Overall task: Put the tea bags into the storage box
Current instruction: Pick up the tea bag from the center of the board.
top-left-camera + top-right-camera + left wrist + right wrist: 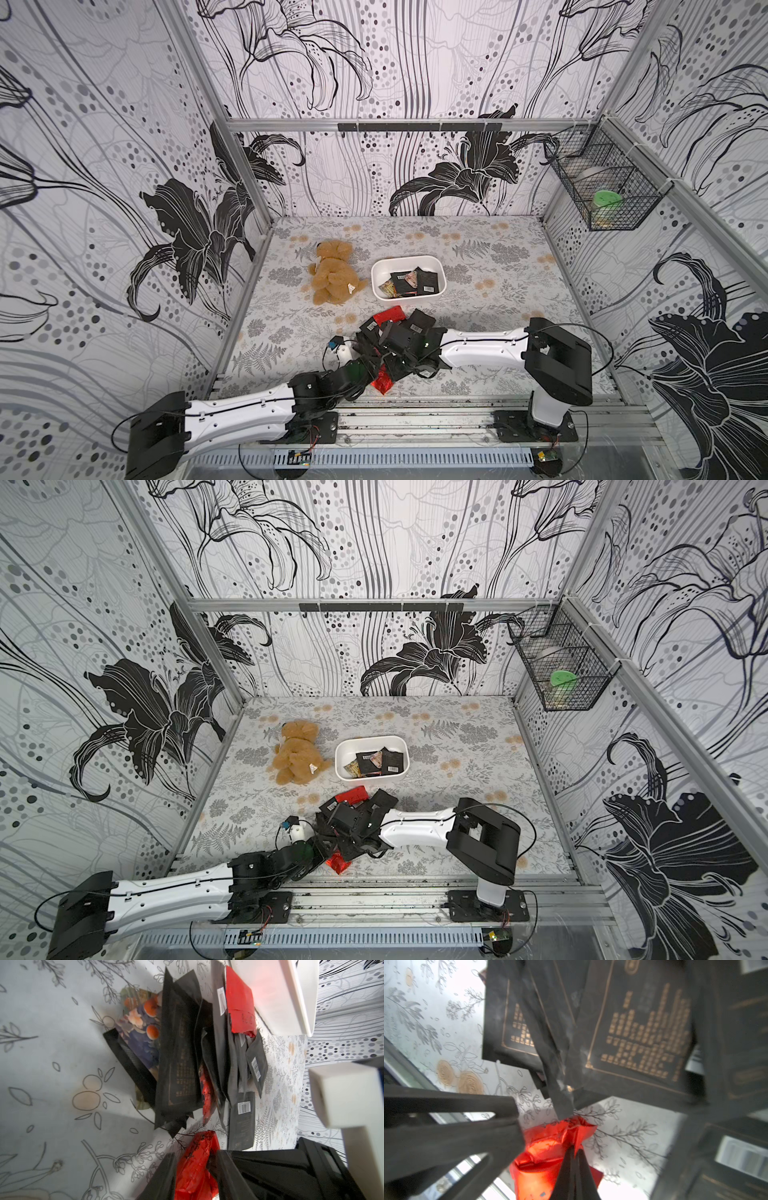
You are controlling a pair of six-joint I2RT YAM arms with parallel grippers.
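**Tabletop stock: tea bags, box, two tools**

1. Storage box (409, 258): white tub at the centre of the frame in both top views, just right of the teddy bear (332, 276). It stands apart from the loose heap.
2. Boxed tea bags (413, 282): a few lie inside the tub. Most are black with barcode labels, and one lighter patterned one sits at the tub's left end.
3. Loose heap (178, 1059): lies below the box in the frame, at lower centre, and my two wrists partly cover it in the top views. It is mostly black sachets with gold print or white barcode labels, overlapping one another.
4. Flat red sachet (388, 314): sits at the heap's upper edge, on the side nearest the box.
5. Fruit-print sachet (141, 1018): tucked partly under the black ones.
6. Crumpled red foil sachet (382, 384): at the heap's lower edge, near the front rail.
7. My right tool (575, 1147): fingers pressed together, pinching a torn corner of the crumpled red foil sachet.
8. My left tool (196, 1156): fingers part-spread, one on each side of that same sachet, with the foil filling the gap. I cannot tell whether they press on it.
9. Wire basket (602, 187): hangs on the wall at the upper right of the frame, with a green-lidded container inside.
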